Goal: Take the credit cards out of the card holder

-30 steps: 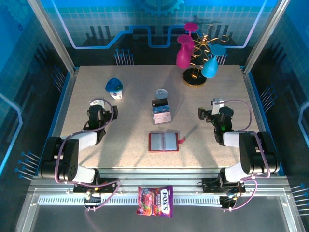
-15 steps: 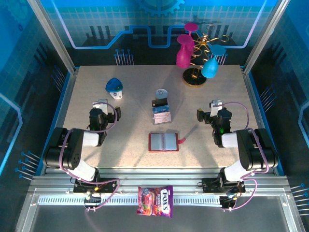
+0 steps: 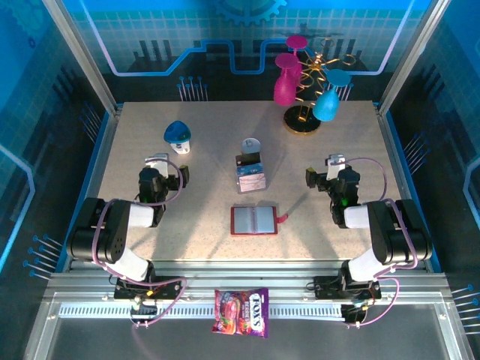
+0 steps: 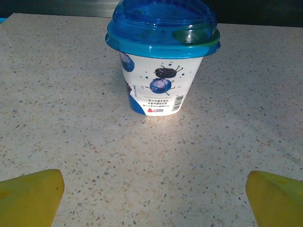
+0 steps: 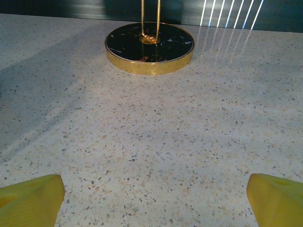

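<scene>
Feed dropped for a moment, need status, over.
Left gripper open, empty, facing yogurt cup. Right gripper open, empty, facing gold stand base. Card holder open flat mid-table, credit cards stacked beyond it.

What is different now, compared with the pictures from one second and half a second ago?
Both arms moved slightly. The left gripper shifted a little toward the table's middle and the right gripper barely moved, both open and empty. Nothing was grasped or released. The card holder, the credit cards and the yogurt cup stayed in place.

card holder (image 3: 253, 220) centre | credit cards (image 3: 252, 180) just behind it | cup (image 3: 178, 137) back left | stand (image 3: 302, 120) back right
</scene>
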Tool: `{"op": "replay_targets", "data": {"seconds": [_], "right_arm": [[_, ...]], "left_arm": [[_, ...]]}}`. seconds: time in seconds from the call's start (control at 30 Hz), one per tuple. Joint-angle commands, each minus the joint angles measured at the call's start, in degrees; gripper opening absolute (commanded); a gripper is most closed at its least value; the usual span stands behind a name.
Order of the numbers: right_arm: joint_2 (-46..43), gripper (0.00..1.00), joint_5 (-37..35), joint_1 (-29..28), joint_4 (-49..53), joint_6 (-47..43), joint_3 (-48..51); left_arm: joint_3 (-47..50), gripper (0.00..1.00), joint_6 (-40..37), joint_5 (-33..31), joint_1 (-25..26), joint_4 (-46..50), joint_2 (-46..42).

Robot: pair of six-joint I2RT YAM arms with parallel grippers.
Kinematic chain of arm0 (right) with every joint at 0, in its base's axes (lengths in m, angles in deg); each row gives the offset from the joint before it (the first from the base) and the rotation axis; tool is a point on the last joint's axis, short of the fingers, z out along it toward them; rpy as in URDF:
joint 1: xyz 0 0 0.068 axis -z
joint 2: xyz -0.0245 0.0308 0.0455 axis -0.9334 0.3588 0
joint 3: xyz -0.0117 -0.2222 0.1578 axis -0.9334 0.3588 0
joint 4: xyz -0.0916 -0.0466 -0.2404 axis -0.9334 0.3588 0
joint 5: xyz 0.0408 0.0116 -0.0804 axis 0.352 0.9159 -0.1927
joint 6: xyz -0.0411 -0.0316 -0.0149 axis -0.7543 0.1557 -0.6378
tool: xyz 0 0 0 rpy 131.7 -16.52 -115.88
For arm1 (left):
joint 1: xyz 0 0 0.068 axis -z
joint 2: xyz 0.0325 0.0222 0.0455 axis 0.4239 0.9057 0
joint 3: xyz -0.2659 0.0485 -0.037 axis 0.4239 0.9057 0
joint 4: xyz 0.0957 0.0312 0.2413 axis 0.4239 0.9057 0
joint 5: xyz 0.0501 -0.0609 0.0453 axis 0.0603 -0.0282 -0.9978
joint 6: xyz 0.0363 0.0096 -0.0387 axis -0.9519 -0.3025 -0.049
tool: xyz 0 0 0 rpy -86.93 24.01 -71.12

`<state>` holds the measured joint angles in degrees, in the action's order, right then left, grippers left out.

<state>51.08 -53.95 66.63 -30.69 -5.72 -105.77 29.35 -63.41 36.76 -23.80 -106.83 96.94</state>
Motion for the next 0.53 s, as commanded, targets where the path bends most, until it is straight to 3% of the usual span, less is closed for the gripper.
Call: {"op": "replay_targets", "data": {"seconds": [0.0,0.5], "right_arm": [[0.45,1.0,-0.76,-0.9,-1.07,-1.01,-1.13],[0.45,1.0,1.71,-1.08,-0.15,-2.26,-1.68]], "left_arm": [[-0.04,0.99,-0.67,1.55,-0.4,-1.44,0.06],[-0.17,0.99,-0.63,2.12,-0.66,-1.35,0.08]]}}
